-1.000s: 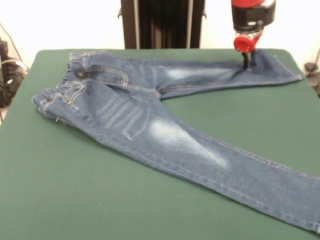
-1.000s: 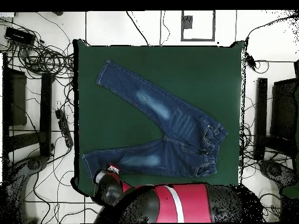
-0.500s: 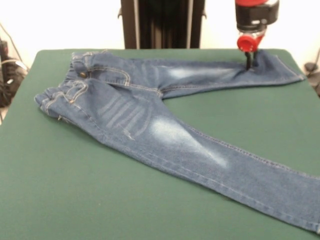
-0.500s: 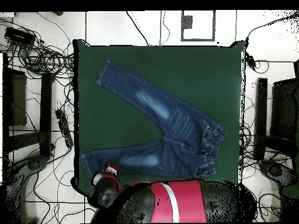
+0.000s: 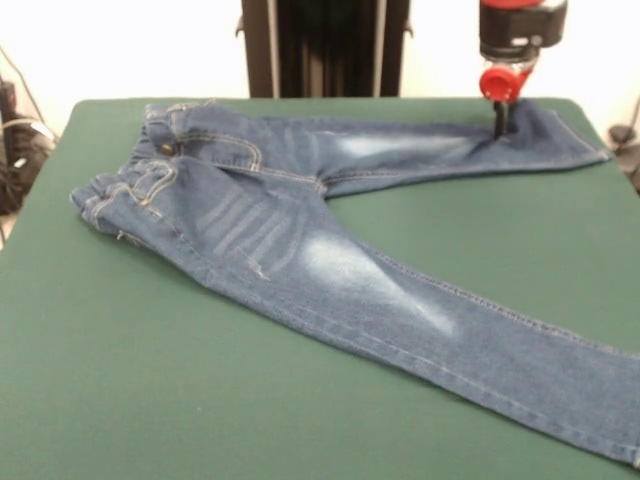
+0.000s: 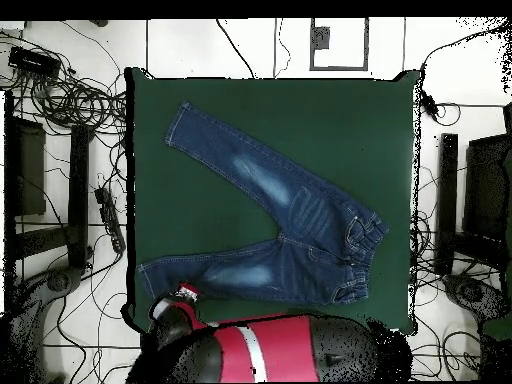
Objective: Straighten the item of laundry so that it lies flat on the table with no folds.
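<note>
Lying spread – jeans [image 5: 300, 245], legs splayed | gripper [image 5: 499, 122] pinching far leg's hem

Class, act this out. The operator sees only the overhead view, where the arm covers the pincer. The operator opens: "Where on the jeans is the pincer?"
Observer: In the front view the pincer meets the jeans on the leg nearest the robot, just short of its hem.
Operator: Does the waist lie flat?
Observer: Not quite. From the front the waistband looks puckered, with small ridges standing up off the table.
</note>
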Tool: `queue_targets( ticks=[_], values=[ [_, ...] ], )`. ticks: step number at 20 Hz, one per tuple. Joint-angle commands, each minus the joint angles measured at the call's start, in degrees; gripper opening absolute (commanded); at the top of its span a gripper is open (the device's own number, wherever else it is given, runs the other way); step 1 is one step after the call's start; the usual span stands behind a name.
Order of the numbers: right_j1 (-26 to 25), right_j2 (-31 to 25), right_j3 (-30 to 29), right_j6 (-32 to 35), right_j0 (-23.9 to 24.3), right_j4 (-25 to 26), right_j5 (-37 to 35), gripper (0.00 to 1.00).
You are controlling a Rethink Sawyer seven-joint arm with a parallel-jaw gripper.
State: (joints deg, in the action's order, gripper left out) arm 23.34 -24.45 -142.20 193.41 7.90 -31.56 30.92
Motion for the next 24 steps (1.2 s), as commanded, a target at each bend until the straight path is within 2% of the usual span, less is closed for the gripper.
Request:
queue_targets(
  ticks=[1, 3, 4, 6, 7, 8, 10, 12, 15, 16, 20, 24],
  values=[
    [3.63, -3.3, 0.6, 8.85, -3.91, -7.64, -14.56, 1.0],
    [9.26, -4.51, -1.68, 10.35, -4.22, -9.19, -18.29, 1.0],
    [13.63, -3.24, -2.78, 9.91, -6.16, -11.8, -22.38, 1.0],
    [23.47, 5.44, -3.92, 5.72, -13.39, -16.68, -34.9, 1.0],
    [26.44, 8.68, -3.64, 6.28, -15.44, -15.79, -39.32, 1.0],
    [28.09, 9.75, -3.15, 8.12, -16.28, -14.78, -41.26, 1.0],
    [29.35, 5.96, -2.74, 13.32, -14.55, -14.35, -40.3, 1.0],
    [28.04, 0.33, -1.99, 17.57, -11.82, -15.55, -37.01, 1.0],
    [23.16, -2.19, -0.51, 18.71, -10.27, -15.38, -31.77, 1.0],
    [20.78, -4.1, -0.2, 19.57, -8.6, -13.82, -28.73, 1.0],
    [9.56, -5.73, 2.65, 20.41, -6.05, -8.44, -18.41, 1.0],
    [1.63, -3.21, 5.98, 17.18, -5.8, -5.38, -12.61, 1.0]
  ],
)
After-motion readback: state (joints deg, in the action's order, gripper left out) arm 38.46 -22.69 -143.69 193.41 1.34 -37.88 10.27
